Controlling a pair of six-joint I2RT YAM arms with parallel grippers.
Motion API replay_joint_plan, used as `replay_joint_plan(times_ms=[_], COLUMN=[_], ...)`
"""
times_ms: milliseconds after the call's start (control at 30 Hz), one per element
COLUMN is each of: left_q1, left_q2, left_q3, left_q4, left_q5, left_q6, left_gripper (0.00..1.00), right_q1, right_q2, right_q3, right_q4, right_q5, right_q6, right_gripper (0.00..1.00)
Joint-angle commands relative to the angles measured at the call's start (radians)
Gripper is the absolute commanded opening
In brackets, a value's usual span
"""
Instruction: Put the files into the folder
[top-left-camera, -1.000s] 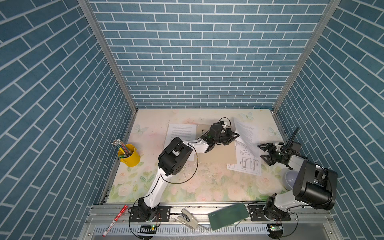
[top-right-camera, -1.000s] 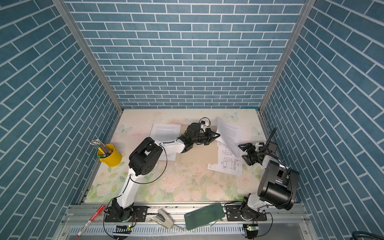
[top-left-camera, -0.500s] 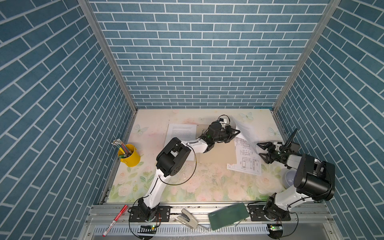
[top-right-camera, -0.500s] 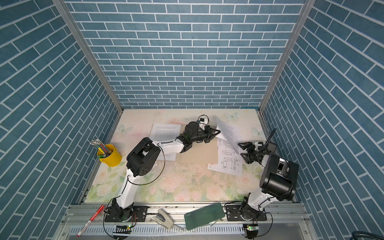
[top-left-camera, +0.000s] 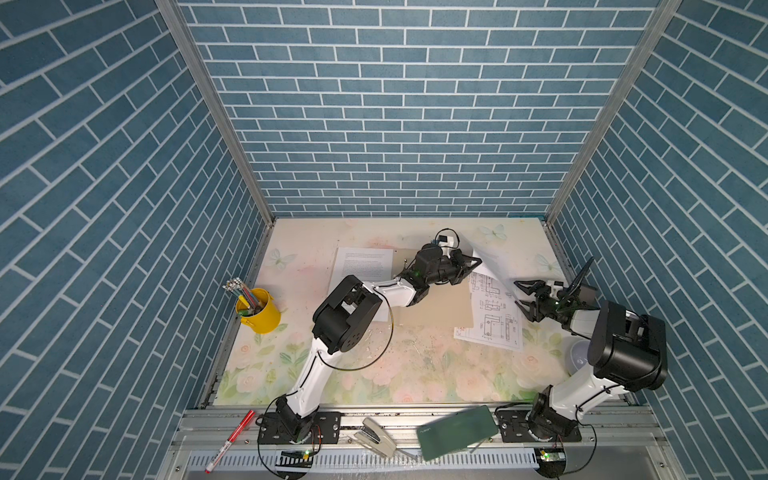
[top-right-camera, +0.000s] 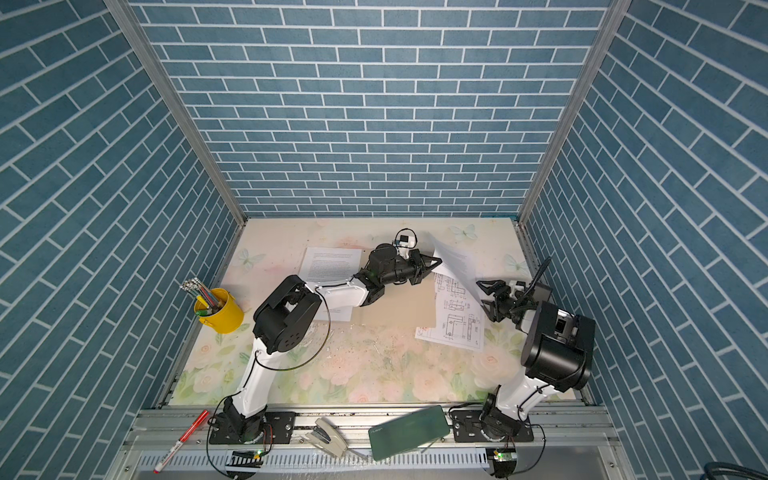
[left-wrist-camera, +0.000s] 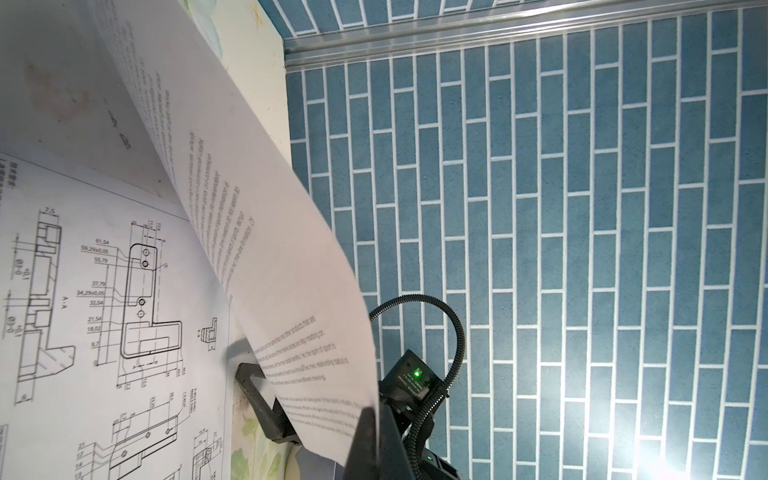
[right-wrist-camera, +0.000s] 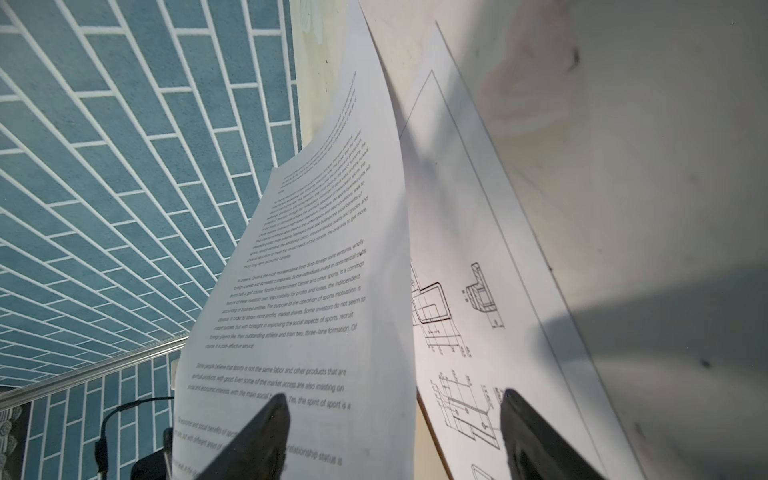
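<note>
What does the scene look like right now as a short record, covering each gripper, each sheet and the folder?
left gripper: shut on the lifted text sheet, pinching one end
right gripper: open, jaws either side of that sheet's far edge
drawing sheet: flat, partly overlapping the folder
other text sheet: flat, by the folder's left edge in both top views
folder: lying flat, mid-scene

Dimensions 61,54, 55,79, 37,79 and A-A on the drawing sheet (left-wrist-camera: 104, 291), "the spirit of sport" on the text sheet (right-wrist-camera: 299, 291)
</note>
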Motion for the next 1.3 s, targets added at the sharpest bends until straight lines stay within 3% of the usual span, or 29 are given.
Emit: replay_joint_plan(times_ms=[0, 333, 833, 1133, 1267], left_q1=[-0.004, -0.009, -0.009, -0.004, 0.005], left_q2=[-0.019, -0.008, -0.032, -0.066, -0.071], left_q3=[-0.007, -0.033, -0.114, -0.215, -0.244], left_q4=[0.064, 0.13, 0.24, 0.291, 0.299], left_q5=[0.009, 0.036, 0.066, 0.08, 0.094], left_q6=[-0.002, -0.017, -0.061, -0.065, -0.064], left_gripper=[0.0, 0.0, 0.0, 0.0, 0.0], right_q1=[0.015, 0.048, 0.083, 0.112, 0.121], right_q2=[0.026, 0.09, 0.159, 0.183, 0.187], right_q3=[-0.017, -0.001, 0.033, 0.086, 0.094], right_q4=[0.091, 0.296, 0.449, 0.466, 0.467], right_q5=[-0.024, -0.025, -0.024, -0.04, -0.041], right_q6=[0.086, 0.262, 0.361, 0.377, 0.376], right_gripper=[0.78, 0.74, 0.6, 0.38, 0.2])
